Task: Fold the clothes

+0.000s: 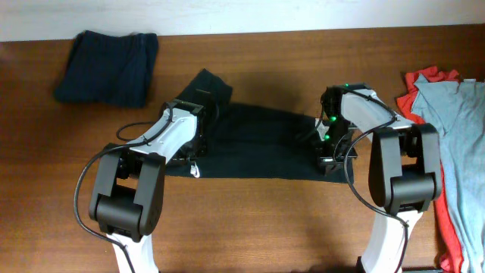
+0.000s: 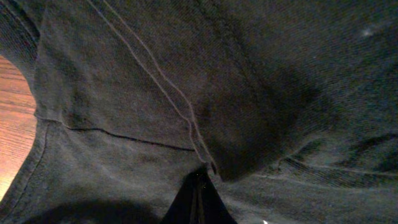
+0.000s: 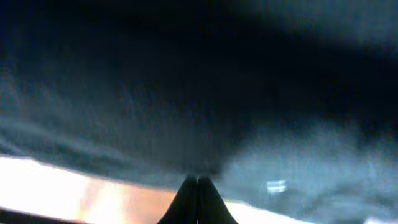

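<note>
Positions are reckoned on the overhead view, with twelve o'clock at the far edge.

1. The black short-sleeved fabric T-shirt [image 1: 258, 140] lies spread across the centre of the brown wooden bench [image 1: 265, 220]. One sleeve points to eleven o'clock. Its near hem runs straight from side to side.
2. The left end effector [image 2: 199, 185] is at the shirt's eight o'clock corner. Its jaws are fully closed, with a fold of the black cloth and a stitched seam pinched at the tips.
3. The right end effector [image 3: 198, 186] is at the shirt's four o'clock corner. Its jaws are pressed together, with dark cloth caught at the tips. This view is blurred, and a strip of bench shows below the cloth.
4. A navy folded fabric garment [image 1: 110, 67] sits at ten o'clock, well apart from the shirt.
5. A light grey-blue fabric garment [image 1: 455, 129] lies at three o'clock, on top of a red fabric garment [image 1: 418, 95]. Both are at the bench edge, just beside the right arm.
</note>
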`<state>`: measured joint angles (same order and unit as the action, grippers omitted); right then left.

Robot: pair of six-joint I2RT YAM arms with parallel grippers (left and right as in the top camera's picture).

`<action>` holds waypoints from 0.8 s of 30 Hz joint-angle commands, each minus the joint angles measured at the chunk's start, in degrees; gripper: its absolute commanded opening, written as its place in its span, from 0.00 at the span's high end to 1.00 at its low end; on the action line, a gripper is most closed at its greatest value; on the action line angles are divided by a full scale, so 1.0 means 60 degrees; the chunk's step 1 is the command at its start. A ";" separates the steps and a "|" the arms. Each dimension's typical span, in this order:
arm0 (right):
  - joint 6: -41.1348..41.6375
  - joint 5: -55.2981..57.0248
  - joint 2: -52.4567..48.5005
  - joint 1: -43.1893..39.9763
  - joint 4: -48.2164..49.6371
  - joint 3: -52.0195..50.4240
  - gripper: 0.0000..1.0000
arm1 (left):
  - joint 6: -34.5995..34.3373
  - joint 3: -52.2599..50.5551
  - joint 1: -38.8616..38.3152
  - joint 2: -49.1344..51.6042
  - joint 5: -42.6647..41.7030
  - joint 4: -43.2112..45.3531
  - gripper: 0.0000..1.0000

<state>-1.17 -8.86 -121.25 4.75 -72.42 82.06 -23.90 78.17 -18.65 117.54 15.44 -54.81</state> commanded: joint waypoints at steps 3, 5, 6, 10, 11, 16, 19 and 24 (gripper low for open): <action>-0.0484 -0.0248 0.0004 0.0015 0.0885 -0.0131 0.96 | -0.0153 -0.0266 0.0138 0.0142 0.0069 0.0033 0.97; -0.0488 -0.0244 0.0007 0.0015 0.1024 -0.0102 0.96 | -0.0153 -0.0266 0.0138 0.0142 0.0069 0.0029 0.97; -0.0488 -0.0244 0.0007 0.0015 0.1027 -0.0051 0.96 | -0.0153 -0.0266 0.0138 0.0142 0.0069 0.0029 0.97; -0.0484 -0.0248 0.0328 0.0015 0.1016 0.0098 0.96 | -0.0153 -0.0266 0.0138 0.0142 0.0069 0.0029 0.97; -0.0484 -0.0244 0.0448 0.0011 0.1016 0.0135 0.95 | -0.0153 -0.0266 0.0138 0.0142 0.0069 0.0029 0.97; -0.0481 -0.0244 0.0488 0.0000 0.0973 0.0149 0.95 | -0.0153 -0.0266 0.0138 0.0142 0.0069 0.0029 0.97; -0.0481 -0.0120 0.0594 -0.0047 0.0645 0.0189 0.89 | -0.0153 -0.0266 0.0138 0.0142 0.0069 0.0025 0.97; -0.0186 0.0259 0.0845 -0.0634 0.0627 0.0193 0.85 | -0.0153 -0.0266 0.0138 0.0142 0.0069 0.0033 0.96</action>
<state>-3.09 -9.06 -118.67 3.66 -68.99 81.97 -23.90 78.15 -18.65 117.54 15.46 -54.78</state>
